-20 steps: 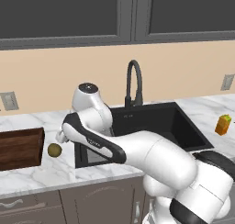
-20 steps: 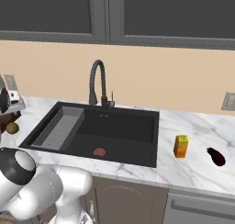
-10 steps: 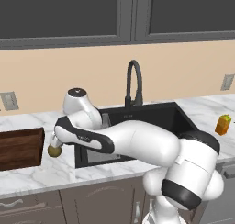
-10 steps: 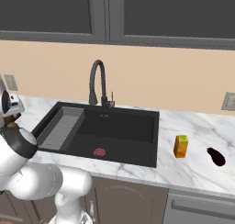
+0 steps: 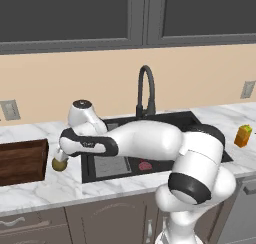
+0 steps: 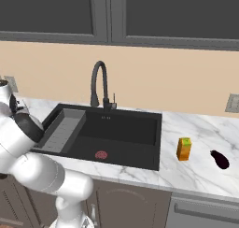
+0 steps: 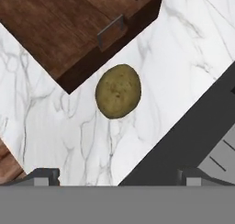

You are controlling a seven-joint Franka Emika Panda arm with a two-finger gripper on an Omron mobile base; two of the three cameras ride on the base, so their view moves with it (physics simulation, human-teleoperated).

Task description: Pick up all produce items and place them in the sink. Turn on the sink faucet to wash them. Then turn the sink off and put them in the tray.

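An olive-yellow produce item (image 7: 118, 91) lies on the marble counter between the wooden tray (image 7: 69, 30) and the black sink (image 7: 183, 145). My gripper (image 7: 117, 177) hangs just above it, open, with its fingertips (image 7: 43, 175) wide apart and nothing between them. From the left base view, the gripper (image 5: 60, 155) sits right over the lump (image 5: 59, 164), beside the tray (image 5: 20, 160). The dark purple produce item (image 6: 219, 159) rests on the counter far right of the sink (image 6: 154, 129). The black gooseneck faucet (image 6: 99, 82) stands behind the basin.
An orange block with a green top (image 6: 184, 148) stands right of the sink. A flat red disc (image 6: 101, 154) lies on the basin floor, and a grey ribbed rack (image 6: 63, 131) fills its left side. Dark cabinets hang above.
The arm has swung left and down, bringing the hand over the olive-yellow lump. The lump has not moved and the jaws stay open.
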